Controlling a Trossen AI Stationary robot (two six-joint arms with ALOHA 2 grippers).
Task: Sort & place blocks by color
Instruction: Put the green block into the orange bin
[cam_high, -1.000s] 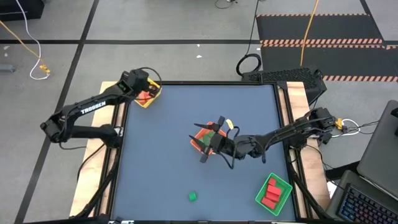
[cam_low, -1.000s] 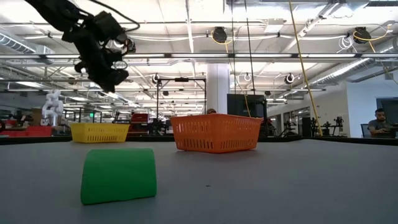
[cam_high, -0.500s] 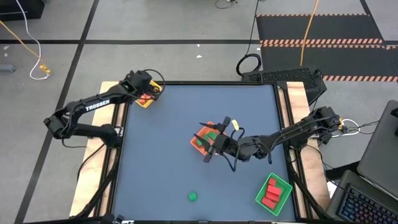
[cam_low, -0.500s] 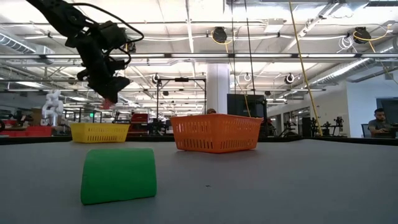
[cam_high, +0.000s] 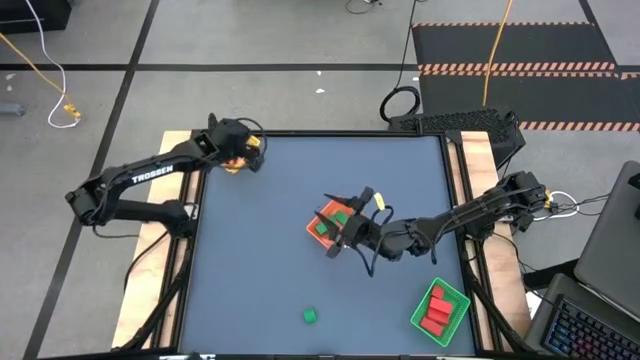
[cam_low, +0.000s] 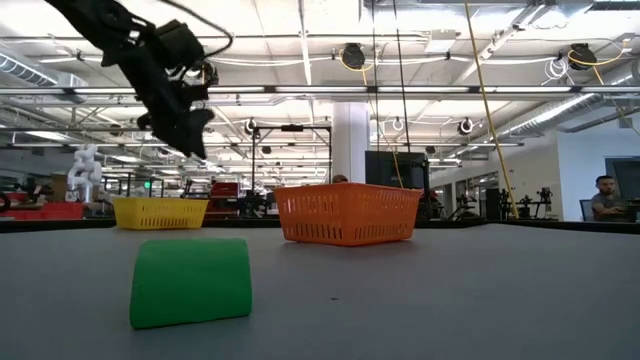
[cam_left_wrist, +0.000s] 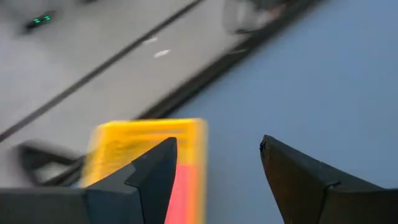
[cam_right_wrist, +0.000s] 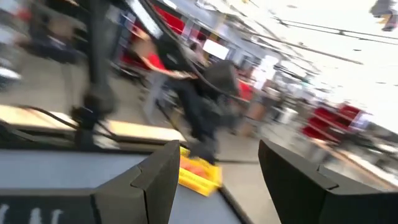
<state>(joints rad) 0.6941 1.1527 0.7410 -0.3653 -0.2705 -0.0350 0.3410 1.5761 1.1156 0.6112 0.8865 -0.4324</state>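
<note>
Evidently the left gripper (cam_left_wrist: 214, 180) hung released near the yellow tray (cam_high: 232, 162), the right gripper (cam_right_wrist: 214, 186) over the orange one; next should come the lone green block (cam_high: 310, 316)

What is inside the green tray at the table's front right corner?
The green tray holds red blocks, about three lying side by side. Anything beneath them is covered. No green block is visible inside it.
</note>
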